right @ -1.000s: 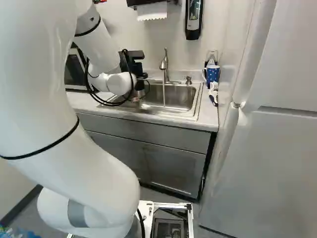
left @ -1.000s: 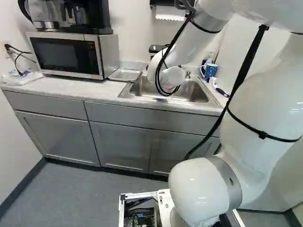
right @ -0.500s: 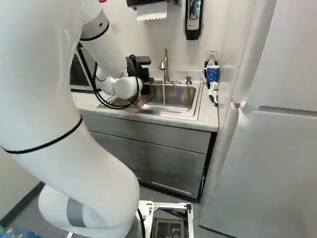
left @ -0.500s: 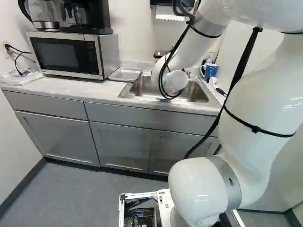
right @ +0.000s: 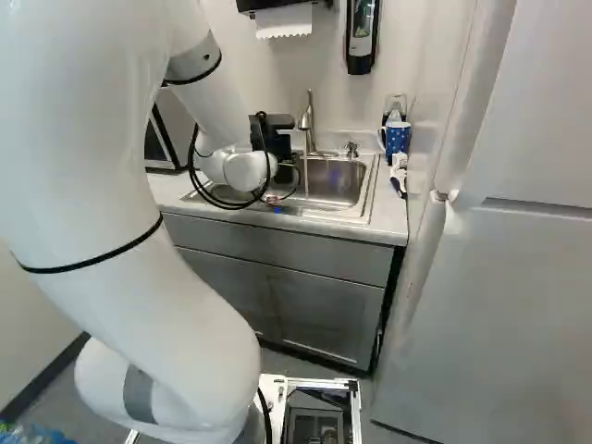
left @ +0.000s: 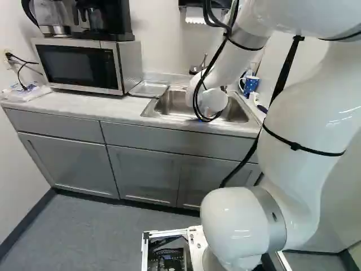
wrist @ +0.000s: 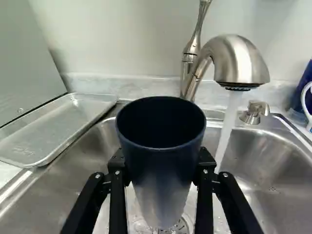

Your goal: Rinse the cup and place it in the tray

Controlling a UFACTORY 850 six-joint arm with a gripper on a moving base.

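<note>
Wrist view: jaws pinching dark cup [wrist: 161, 161] over sink [wrist: 265, 161], tap [wrist: 239, 61] running; tray [wrist: 63, 122] on pale counter [left: 84, 105], wall [wrist: 122, 44] behind.

Cup [wrist: 162, 165]: dark navy, fading to silvery grey toward the narrower base; round open mouth facing up, inside dark. Held above sink basin [wrist: 273, 165], beside falling water stream [wrist: 228, 129]; gap to stream unclear. Tray [wrist: 58, 124]: shallow, rectangular, silvery metal, raised rim. Lies flat, right way up, on surface [left: 84, 105] between microwave [left: 84, 65] and sink.
</note>
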